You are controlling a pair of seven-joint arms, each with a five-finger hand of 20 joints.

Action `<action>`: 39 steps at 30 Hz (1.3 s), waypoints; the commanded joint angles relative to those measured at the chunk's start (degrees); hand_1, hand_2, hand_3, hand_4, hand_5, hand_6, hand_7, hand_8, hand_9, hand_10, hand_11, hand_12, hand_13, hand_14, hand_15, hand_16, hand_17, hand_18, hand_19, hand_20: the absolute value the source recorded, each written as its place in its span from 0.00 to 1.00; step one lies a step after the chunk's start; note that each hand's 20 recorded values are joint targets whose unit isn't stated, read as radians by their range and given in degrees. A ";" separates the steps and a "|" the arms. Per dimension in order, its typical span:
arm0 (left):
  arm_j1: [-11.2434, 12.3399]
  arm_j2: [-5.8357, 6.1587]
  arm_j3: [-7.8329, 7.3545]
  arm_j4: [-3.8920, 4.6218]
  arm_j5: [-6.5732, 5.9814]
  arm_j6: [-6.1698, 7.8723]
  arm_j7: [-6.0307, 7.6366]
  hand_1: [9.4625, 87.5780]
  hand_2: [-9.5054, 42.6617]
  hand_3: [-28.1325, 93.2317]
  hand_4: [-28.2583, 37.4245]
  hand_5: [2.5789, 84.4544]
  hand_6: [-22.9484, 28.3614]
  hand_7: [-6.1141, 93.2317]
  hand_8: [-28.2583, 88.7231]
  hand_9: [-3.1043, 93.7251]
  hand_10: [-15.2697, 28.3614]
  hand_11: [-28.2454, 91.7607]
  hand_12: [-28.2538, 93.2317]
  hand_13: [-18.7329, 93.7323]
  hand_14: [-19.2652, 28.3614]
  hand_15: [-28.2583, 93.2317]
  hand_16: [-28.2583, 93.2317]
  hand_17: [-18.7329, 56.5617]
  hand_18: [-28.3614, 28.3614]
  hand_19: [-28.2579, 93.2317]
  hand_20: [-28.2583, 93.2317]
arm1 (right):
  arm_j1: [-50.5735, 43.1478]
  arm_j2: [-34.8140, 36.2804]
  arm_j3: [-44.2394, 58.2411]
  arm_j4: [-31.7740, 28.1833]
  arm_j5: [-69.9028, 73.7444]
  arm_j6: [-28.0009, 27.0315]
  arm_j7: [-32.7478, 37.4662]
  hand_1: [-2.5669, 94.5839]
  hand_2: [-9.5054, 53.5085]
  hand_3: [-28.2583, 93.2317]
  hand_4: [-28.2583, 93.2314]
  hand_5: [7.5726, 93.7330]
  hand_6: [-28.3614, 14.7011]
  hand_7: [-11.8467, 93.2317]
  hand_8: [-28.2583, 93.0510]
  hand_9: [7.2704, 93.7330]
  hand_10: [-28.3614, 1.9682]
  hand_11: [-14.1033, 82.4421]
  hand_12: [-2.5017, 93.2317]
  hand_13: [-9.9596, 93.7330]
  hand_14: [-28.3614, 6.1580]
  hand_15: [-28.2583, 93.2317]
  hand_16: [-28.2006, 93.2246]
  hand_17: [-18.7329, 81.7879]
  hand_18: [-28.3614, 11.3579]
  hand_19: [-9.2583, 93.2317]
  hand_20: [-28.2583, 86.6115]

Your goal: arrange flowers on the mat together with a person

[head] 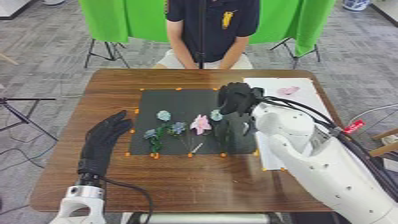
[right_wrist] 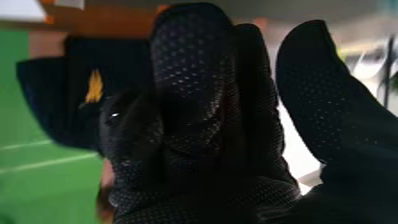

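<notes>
Several flowers (head: 178,128) lie on the mat (head: 178,98), and one pink bloom (head: 288,90) sits on the paper (head: 306,100) near the table's (head: 133,192) far right corner. It looks light, soft and easily crushed (I'd pinch it low, beneath the petals). The right hand (head: 236,98), above the mat's far right corner, is closed, and the left hand (head: 104,136), beside its left edge, is open.
</notes>
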 commanded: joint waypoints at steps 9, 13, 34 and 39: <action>0.93 -0.59 0.16 0.32 0.17 -0.53 -0.23 0.18 0.21 0.76 0.09 0.54 0.54 0.18 0.19 0.52 0.66 0.37 0.33 0.50 0.75 0.32 0.25 0.32 0.71 0.29 0.37 | -35.58 -13.86 37.38 -16.69 40.02 26.15 -15.12 0.39 0.00 0.80 0.08 0.72 0.67 0.26 0.15 0.83 0.50 0.31 0.20 0.93 0.65 0.52 0.47 0.77 0.45 0.88 0.47; 0.95 -0.83 0.53 0.29 0.19 -0.78 -0.54 0.18 0.21 0.76 0.10 0.54 0.54 0.17 0.19 0.52 0.66 0.37 0.34 0.50 0.75 0.32 0.25 0.32 0.71 0.29 0.37 | -44.81 -19.36 40.63 -17.02 63.09 19.11 -22.99 0.29 0.12 0.80 0.10 0.72 0.66 0.27 0.15 0.78 0.43 0.30 0.20 0.76 0.44 0.48 0.44 0.61 0.31 0.70 0.56; 0.01 0.69 2.81 0.84 -0.81 -0.08 0.92 0.18 0.21 0.76 0.10 0.54 0.54 0.17 0.19 0.52 0.67 0.37 0.34 0.51 0.75 0.32 0.25 0.32 0.71 0.29 0.37 | -57.06 -26.65 39.71 -17.81 67.04 13.21 -28.37 0.12 0.17 0.90 0.07 0.39 0.69 0.21 0.16 0.40 0.46 0.19 0.14 0.41 0.42 0.30 0.37 0.39 0.43 0.10 0.50; -0.19 0.96 2.99 0.87 -1.00 0.15 1.02 0.18 0.22 0.76 0.10 0.54 0.54 0.17 0.19 0.52 0.67 0.37 0.34 0.51 0.76 0.32 0.25 0.32 0.71 0.29 0.37 | -57.02 -26.55 39.54 -17.77 67.62 14.71 -29.16 0.12 0.17 0.91 0.08 0.40 0.68 0.21 0.15 0.37 0.46 0.18 0.13 0.41 0.42 0.30 0.37 0.39 0.43 0.10 0.50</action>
